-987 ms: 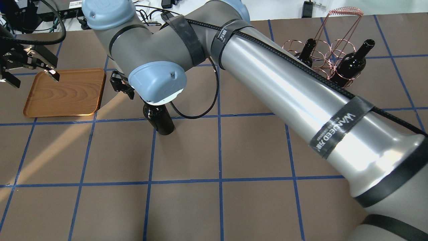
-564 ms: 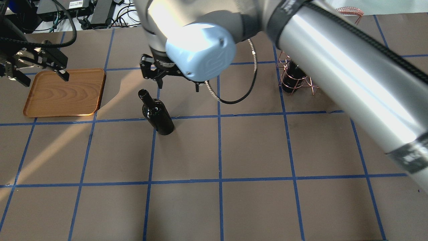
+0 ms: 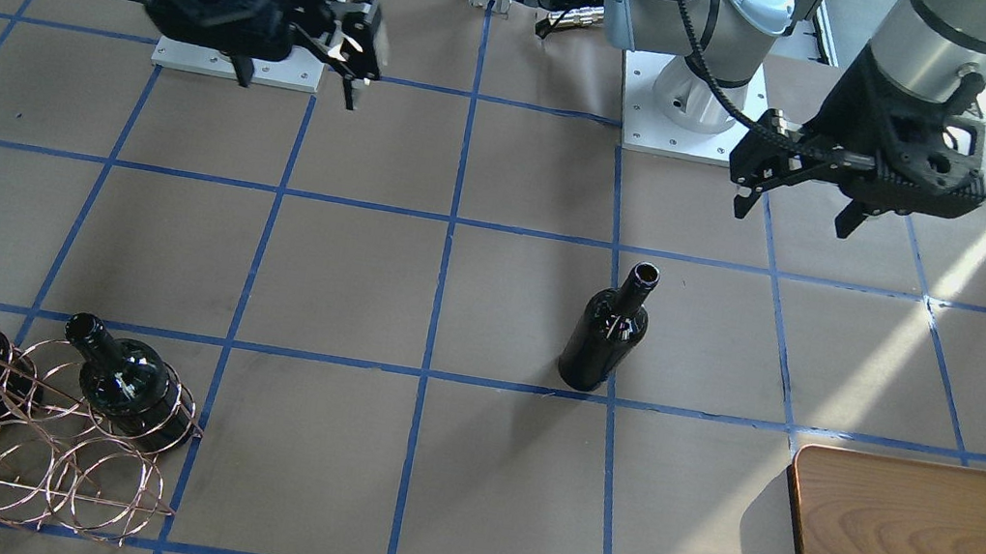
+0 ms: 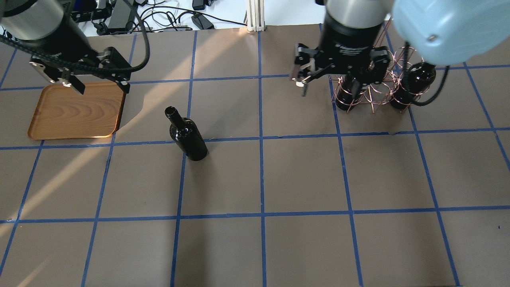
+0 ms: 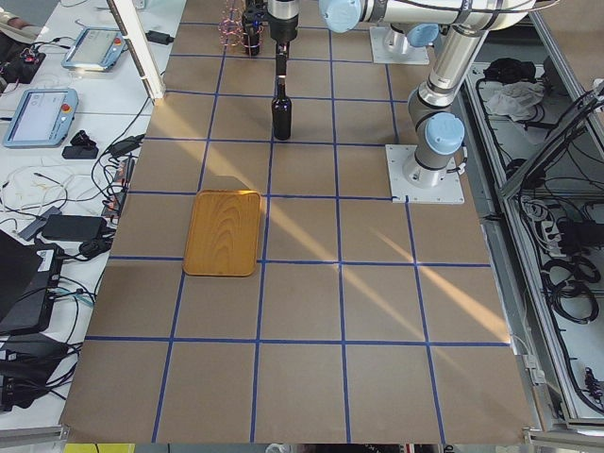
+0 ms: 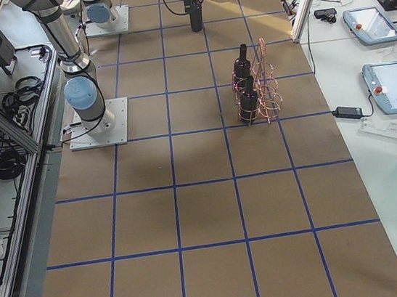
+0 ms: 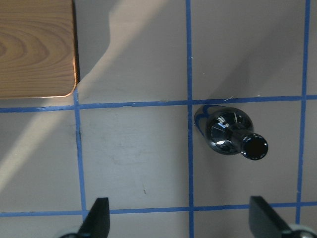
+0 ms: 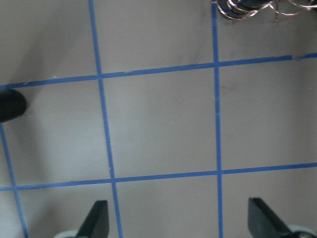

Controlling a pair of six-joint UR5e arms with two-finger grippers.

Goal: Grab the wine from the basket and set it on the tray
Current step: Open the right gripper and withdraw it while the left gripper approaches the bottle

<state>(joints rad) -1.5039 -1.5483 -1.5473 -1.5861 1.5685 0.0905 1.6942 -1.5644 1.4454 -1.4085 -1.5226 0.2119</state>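
While leaving the right tool (image 3: 295, 86) wide open and empty above the basket's (image 3: 16, 460) end of the tabletop (image 4: 255, 239), send the left tool (image 3: 794, 214), equally wide and empty, toward the wine (image 4: 186, 135). Find that bottle upright on bare tabletop, out of the basket, near the tray (image 4: 75, 111) but apart from it, further in from the edge opposite the robot than either. Come down plumb over the open mouth, one finger each side of the neck, and close low on the neck, squarely; expect glossy glass to slip in a skewed pinch. Lift straight, carry high enough to clear the low rim, and set down well inside the tray. Leave the other two bottles (image 3: 130, 384) in their rings.

Hard to read: only fingertips (image 7: 99, 220) of either tool in the wrist views, cut by the lower border. Bottle base hidden under the shoulder from the left wrist; a mere dark sliver from the right wrist. Part of the basket masked overhead by the right arm (image 4: 438, 28). Cannot tell full from empty, nor make out any label.
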